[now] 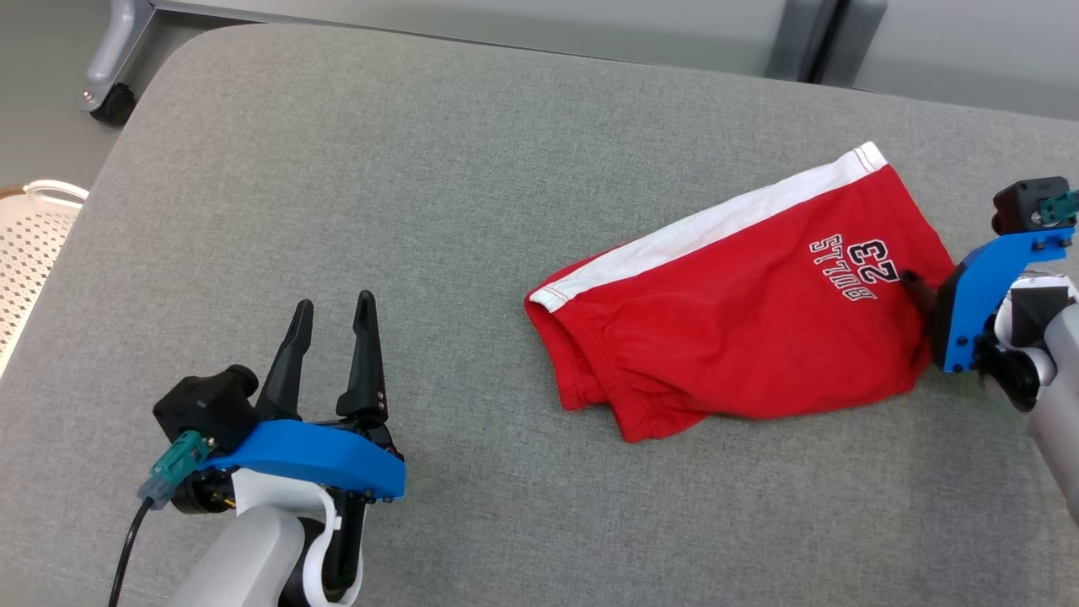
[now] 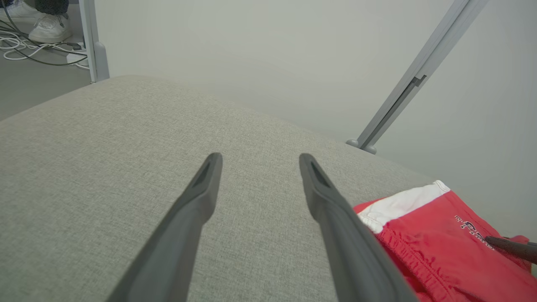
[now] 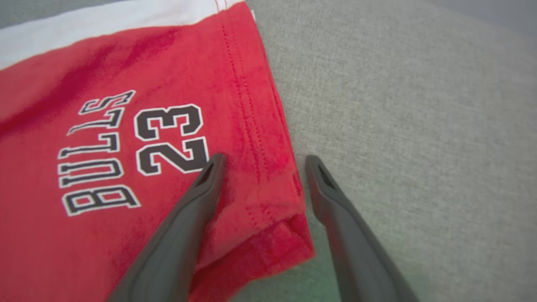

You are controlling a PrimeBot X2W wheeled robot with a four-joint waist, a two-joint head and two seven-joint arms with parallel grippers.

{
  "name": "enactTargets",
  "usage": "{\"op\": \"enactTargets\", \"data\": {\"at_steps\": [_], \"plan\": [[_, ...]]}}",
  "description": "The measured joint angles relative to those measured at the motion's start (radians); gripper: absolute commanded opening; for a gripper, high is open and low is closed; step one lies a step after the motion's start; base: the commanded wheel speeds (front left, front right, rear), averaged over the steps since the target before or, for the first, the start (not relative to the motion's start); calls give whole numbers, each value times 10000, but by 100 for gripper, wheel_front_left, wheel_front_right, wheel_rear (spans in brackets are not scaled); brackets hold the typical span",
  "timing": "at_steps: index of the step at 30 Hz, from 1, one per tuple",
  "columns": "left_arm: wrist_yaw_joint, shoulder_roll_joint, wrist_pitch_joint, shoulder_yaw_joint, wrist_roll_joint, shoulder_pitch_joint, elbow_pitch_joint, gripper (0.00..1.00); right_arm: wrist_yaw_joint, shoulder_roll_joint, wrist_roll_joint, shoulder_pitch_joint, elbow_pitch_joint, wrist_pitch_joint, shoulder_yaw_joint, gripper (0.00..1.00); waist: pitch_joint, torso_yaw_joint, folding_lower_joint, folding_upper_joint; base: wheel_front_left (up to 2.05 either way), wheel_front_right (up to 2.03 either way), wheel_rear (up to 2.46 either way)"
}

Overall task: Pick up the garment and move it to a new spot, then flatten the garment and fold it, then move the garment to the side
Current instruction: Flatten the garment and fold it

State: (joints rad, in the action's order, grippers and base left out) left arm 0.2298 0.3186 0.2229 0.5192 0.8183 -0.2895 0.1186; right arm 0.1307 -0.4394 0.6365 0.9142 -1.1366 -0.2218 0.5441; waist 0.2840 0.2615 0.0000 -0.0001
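The garment [image 1: 742,303], a pair of red shorts with a white side stripe and a "BULLS 23" print, lies folded on the grey padded surface [image 1: 421,211], toward 3 o'clock from the centre of the head view. Its long axis runs from 8 o'clock to 2 o'clock, with the waistband end at 8 o'clock and the leg hem at 2 o'clock. The right gripper [image 1: 919,291] is positioned at the 3 o'clock end of the garment, just beside the print. In the right wrist view the right gripper [image 3: 265,157] has its fingers spread wide and holds nothing. One finger is over the red fabric [image 3: 105,167] beside the numeral and the other is over bare grey surface, so the hem edge lies between them. Contact with the fabric cannot be determined. The left gripper [image 1: 335,300] is at 7 o'clock in the head view, well apart from the garment, fingers pointing to 12 o'clock. In the left wrist view the left gripper [image 2: 260,156] is likewise fully spread and empty above bare surface, with the garment [image 2: 440,251] at 4 o'clock. A white perforated basket [image 1: 34,236] sits at 9 o'clock and a caster wheel [image 1: 112,103] at 10 o'clock.
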Motion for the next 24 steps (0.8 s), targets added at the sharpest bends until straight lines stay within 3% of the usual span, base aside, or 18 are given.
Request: {"op": "enactTargets", "data": {"at_steps": [4, 5, 6, 7, 8, 9, 24], "plan": [[61, 44, 4, -15, -17, 0, 0, 100, -4, 203, 199, -14, -100, -336, 56, 100, 25, 26, -1, -1, 0, 0, 0], [73, 94, 4, -15, -50, 0, -2, 100, -4, 232, 230, -14, -90, -336, 69, 61, 30, 14, -2, -1, 0, 0, 0], [77, 155, 4, -27, -96, 0, 2, 100, -4, 263, 255, -13, -69, -336, 96, 45, 39, -12, -1, -1, 0, 0, 0], [77, 201, -2, -33, -102, -6, 6, 100, -4, 280, 259, -12, -56, -330, 125, 42, 48, -50, -1, -1, 0, 0, 0], [79, 228, -10, -38, -109, -13, -2, 100, -2, 297, 263, -12, -15, -267, 169, 16, 56, -91, -1, 0, 0, 0, 0], [86, 245, -13, -42, -121, -28, -2, 100, -2, 332, 263, -12, 0, -174, 201, 0, 60, -138, -1, 0, 0, 0, 0], [174, 491, -232, 109, -276, -163, 33, 100, 0, 826, 1264, -1141, 802, 2309, -150, 0, -601, -1214, 0, 0, 0, 0, 0]]}}
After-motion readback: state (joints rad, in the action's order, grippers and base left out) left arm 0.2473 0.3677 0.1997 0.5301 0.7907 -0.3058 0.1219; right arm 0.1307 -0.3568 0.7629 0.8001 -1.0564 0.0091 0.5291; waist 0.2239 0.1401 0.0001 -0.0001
